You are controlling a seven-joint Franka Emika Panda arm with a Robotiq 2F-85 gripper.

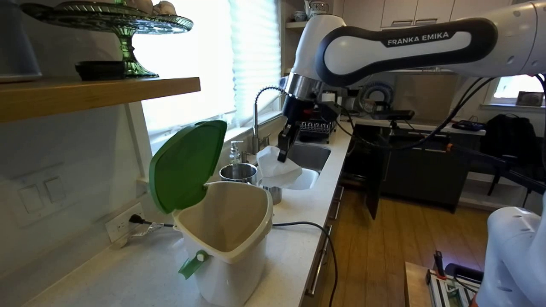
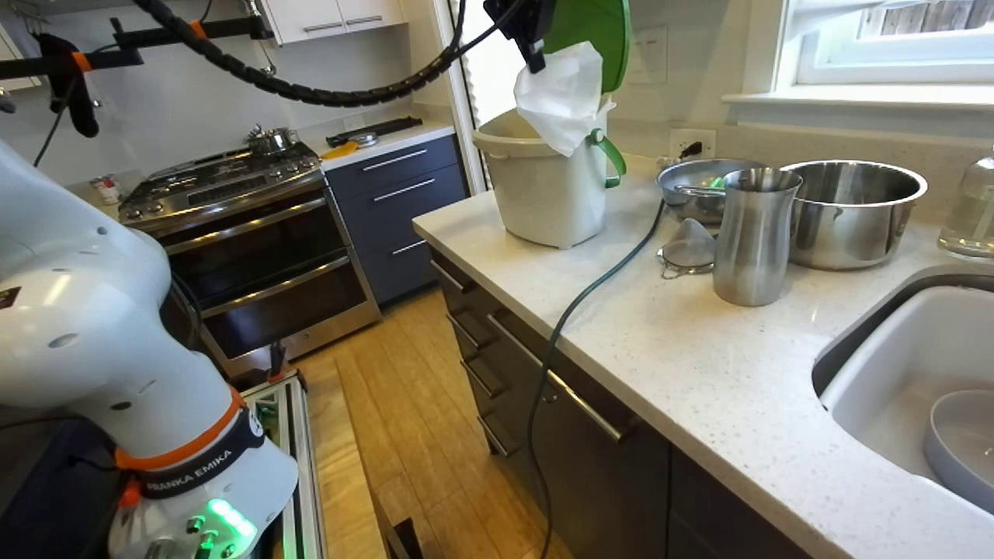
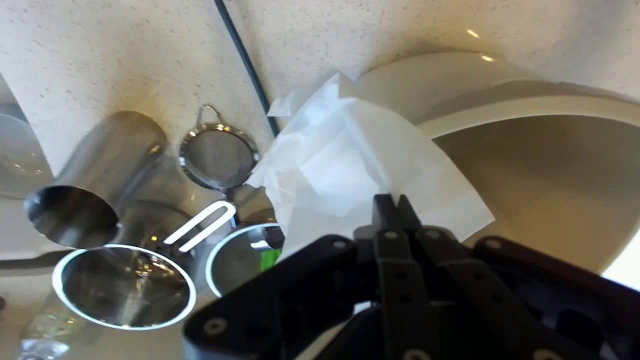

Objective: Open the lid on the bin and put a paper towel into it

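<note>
Shelf, above and left of the jaws in an exterior view: wooden, carrying a green glass cake stand. Wall outlet, lower left of the jaws: fitted with a black plug. Lid, left of the jaws: green, raised on edge, joined along one side to the rim of the bin. Green handle, lower left of the jaws: fixed to the bin's side. The bin itself, lower than the jaws and, from where I stand, left of them: cream, upright on the counter, mouth uncovered. Soap bottle and steel pot, left of the jaws and lower: pot partly hidden by the bin. Paper towel, at the jaws: white, crumpled, suspended beside the bin. In the wrist view one corner overlaps the bin's mouth; I cannot tell whether towel and rim touch. Gripper: directed downward, fingers close together, the towel pinched at their tips. Sink, right of the jaws and lower: set into the counter. Cable, lower right of the jaws: draped over the counter edge. Arm, upper right of the jaws: white, black-trimmed.
</note>
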